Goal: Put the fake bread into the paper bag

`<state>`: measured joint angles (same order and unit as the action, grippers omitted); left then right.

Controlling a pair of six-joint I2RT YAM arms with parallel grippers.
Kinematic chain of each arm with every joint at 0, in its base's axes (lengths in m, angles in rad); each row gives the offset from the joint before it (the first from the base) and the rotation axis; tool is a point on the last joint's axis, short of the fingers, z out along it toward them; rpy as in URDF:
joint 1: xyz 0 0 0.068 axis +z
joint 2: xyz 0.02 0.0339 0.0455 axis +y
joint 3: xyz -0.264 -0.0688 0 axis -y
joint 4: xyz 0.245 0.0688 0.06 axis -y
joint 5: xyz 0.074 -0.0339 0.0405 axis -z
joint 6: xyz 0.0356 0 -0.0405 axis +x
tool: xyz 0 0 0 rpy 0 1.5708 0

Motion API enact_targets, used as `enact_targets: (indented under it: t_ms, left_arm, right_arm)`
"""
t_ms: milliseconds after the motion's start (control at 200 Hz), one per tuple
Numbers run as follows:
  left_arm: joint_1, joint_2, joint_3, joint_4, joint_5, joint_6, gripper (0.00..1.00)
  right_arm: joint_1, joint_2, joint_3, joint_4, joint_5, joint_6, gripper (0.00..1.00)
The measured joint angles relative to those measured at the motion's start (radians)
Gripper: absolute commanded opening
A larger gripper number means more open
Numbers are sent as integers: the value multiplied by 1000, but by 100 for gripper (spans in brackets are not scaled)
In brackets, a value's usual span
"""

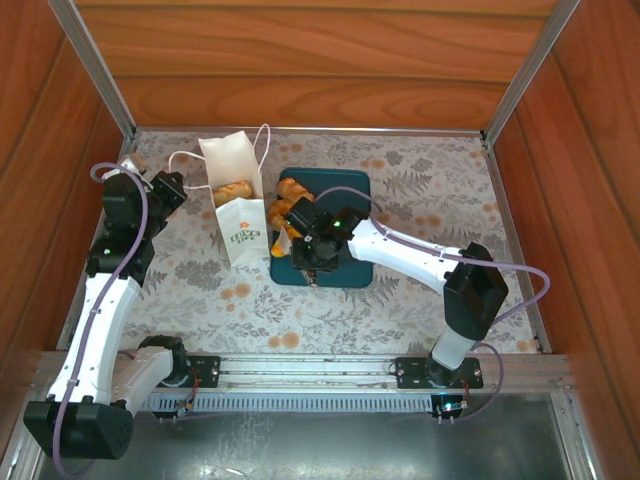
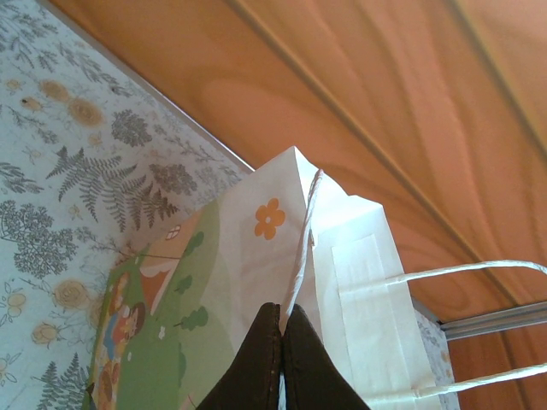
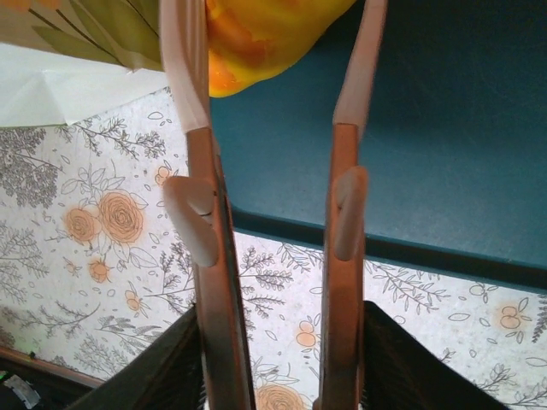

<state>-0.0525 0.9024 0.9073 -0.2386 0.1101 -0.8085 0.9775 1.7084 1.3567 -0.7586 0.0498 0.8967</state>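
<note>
I am pinching the paper bag (image 2: 248, 282) handle with my left gripper (image 2: 282, 359), fingers pressed together; the bag is sitting just left of the tray (image 3: 444, 128). My right gripper (image 3: 278, 26) is straddling one orange fake bread (image 3: 261, 38) over the tray; whether it is squeezing, I cannot tell.

Robot test cell, boxed in wood panels

From my remote station I see a lab-style booth rather than a home. Plain wood-panel walls (image 1: 300, 60) close in three sides, and aluminium frame posts (image 1: 95, 65) stand at the back corners. A metal rail (image 1: 310, 372) carries both bolted arm bases (image 1: 438, 372), and a floral cloth (image 1: 440, 200) covers the tabletop.
</note>
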Motion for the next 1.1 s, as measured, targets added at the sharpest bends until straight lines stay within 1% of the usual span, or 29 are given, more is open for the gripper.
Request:
enact_targets:
  t_ms: [155,445,610,765,1099]
  left_arm:
    - [0,0,0,0,0,0,0]
    - [0,0,0,0,0,0,0]
    - [0,0,0,0,0,0,0]
    - [0,0,0,0,0,0,0]
    - [0,0,0,-1,0,0,0]
  right_arm:
    - [0,-19,-23,17,2,13,37]
    - [-3,-185,-137,18,50,60,31]
    - [-8,-272,-214,18,79,86,31]
    - [-21,-333,-248,17,98,96,30]
    - [-42,-375,-254,19,111,86,30]
